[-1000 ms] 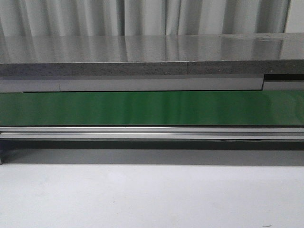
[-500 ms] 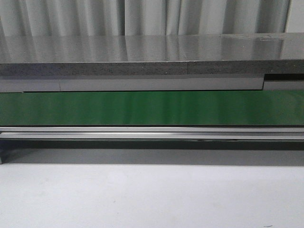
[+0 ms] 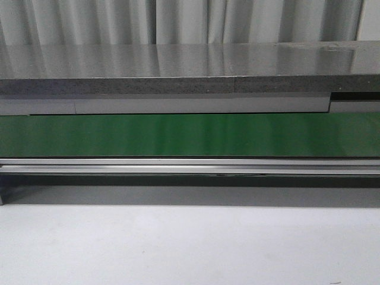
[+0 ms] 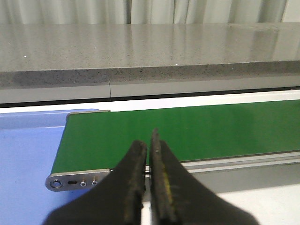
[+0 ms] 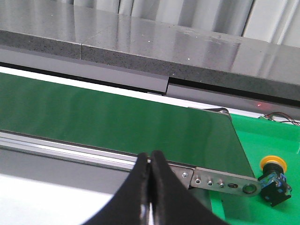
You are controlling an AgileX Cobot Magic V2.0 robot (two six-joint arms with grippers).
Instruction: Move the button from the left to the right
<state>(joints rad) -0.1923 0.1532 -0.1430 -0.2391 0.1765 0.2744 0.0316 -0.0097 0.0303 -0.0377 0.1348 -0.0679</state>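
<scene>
- Sitting on a green surface [image 5: 262, 140] just past the conveyor's end bracket [image 5: 225, 180]: the button [image 5: 273, 175], yellow-orange round cap on a black blocky body with small blue/green marks, tilted.
- Button shows only in the right wrist view; front view has just the green belt [image 3: 190, 135], aluminium rail [image 3: 190, 166], grey speckled countertop [image 3: 178, 65] and white table [image 3: 190, 243], no arms.
- Left wrist view shows the belt's other end beside a blue surface [image 4: 28, 154].
- Left gripper [image 4: 148, 154]: black fingers nearly together, slim gap, nothing held.
- Right gripper [image 5: 150, 161]: fingers pressed together, empty, near the rail.
- Belt smooth and glossy; curtain [image 3: 178, 21] pleated behind.
</scene>
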